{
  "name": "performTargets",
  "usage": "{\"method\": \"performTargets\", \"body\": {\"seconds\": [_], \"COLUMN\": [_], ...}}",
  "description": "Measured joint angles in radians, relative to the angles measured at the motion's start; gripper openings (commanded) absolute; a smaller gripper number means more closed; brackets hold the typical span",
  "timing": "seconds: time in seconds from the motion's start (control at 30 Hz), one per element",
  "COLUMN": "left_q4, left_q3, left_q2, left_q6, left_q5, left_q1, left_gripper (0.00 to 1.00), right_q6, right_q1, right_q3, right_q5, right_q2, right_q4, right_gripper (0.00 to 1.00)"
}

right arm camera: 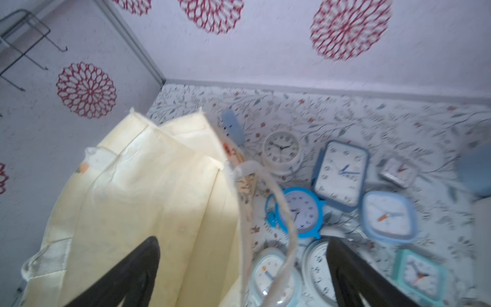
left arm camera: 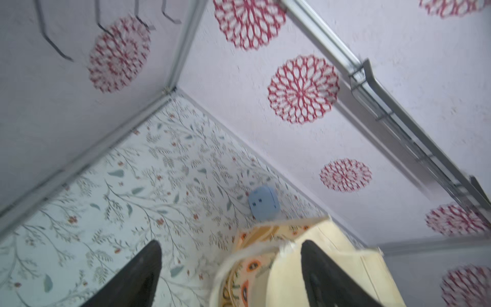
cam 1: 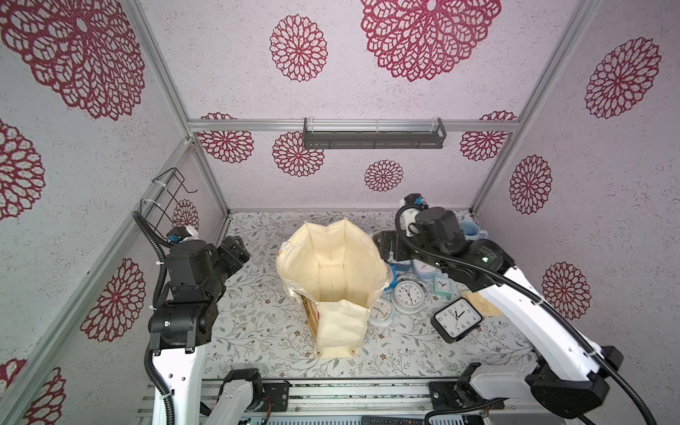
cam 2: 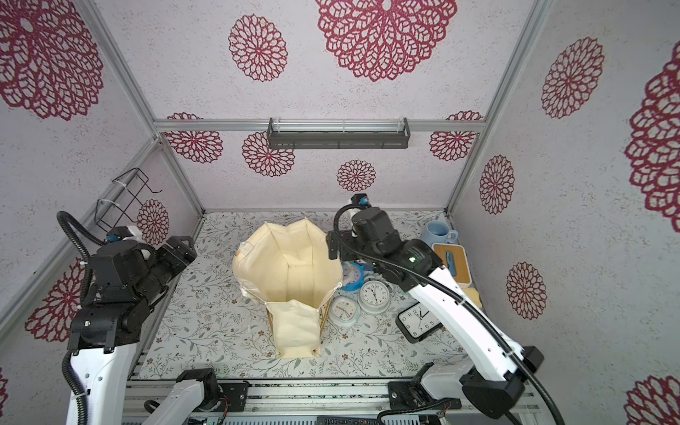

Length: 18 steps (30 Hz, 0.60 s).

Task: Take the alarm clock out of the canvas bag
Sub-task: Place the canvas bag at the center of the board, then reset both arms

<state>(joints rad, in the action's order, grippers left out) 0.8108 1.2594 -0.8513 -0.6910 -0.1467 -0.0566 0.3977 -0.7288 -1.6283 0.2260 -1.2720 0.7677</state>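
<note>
The cream canvas bag (cam 1: 331, 265) (cam 2: 290, 265) stands upright mid-table, mouth open, and only plain lining shows inside. Several alarm clocks lie on the table to its right: a black square one (cam 1: 458, 319), a white round one (cam 1: 408, 294), a pale blue one (cam 2: 344, 311) and a blue twin-bell one (right arm camera: 300, 210). My left gripper (cam 1: 235, 254) (left arm camera: 231, 243) hangs open well left of the bag. The right gripper (cam 1: 382, 243) (right arm camera: 243, 239) is open at the right rim. A loose cream handle (right arm camera: 289, 239) passes between its fingers.
A blue mug (cam 2: 438, 232), a wooden-lidded box (cam 2: 450, 263) and a yellow sponge (cam 2: 473, 296) sit at the right wall. A small blue clock (left arm camera: 263, 203) lies behind the bag. A wire rack (cam 1: 169, 198) hangs on the left wall, a grey shelf (cam 1: 373, 136) on the back wall.
</note>
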Motion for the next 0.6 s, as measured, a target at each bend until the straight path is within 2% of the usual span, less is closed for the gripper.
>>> {"method": "performTargets", "body": {"seconds": [0.07,0.13,0.2,0.33,0.47,0.6], "left_q4": [-0.093,-0.193,-0.304,-0.505,-0.66,-0.818], "left_q3": [-0.065,-0.154,-0.265,-0.463,-0.608,-0.705], "left_q2": [0.01,0.001,-0.031,-0.146,-0.271,-0.348], "left_q6": [0.039,0.077,0.115,0.194,0.239,0.26], "left_q5": [-0.123,-0.214,-0.275,-0.308,-0.288,-0.23], "left_q1": [-0.001,-0.013,-0.027,-0.042,-0.044,-0.053], "left_gripper": [0.94,0.95,0.95,0.97,0.97,0.97], "right_q6": [-0.064,-0.133,-0.201,-0.281,-0.303,-0.355], "right_q1": [0.058,0.137,0.231,0.391,0.493,0.51], "right_q3": [0.049,0.165,0.349,0.764,1.085,1.307], "right_q5": [0.062,0.122,0.167,0.208,0.198,0.18], "right_q2": [0.078,0.177,0.275,0.404,0.333,0.206], "right_q4": [-0.067,-0.18,-0.33,-0.604,-0.812,-1.075], "right_gripper": [0.98,0.98,0.98,0.99,0.98,0.98]}}
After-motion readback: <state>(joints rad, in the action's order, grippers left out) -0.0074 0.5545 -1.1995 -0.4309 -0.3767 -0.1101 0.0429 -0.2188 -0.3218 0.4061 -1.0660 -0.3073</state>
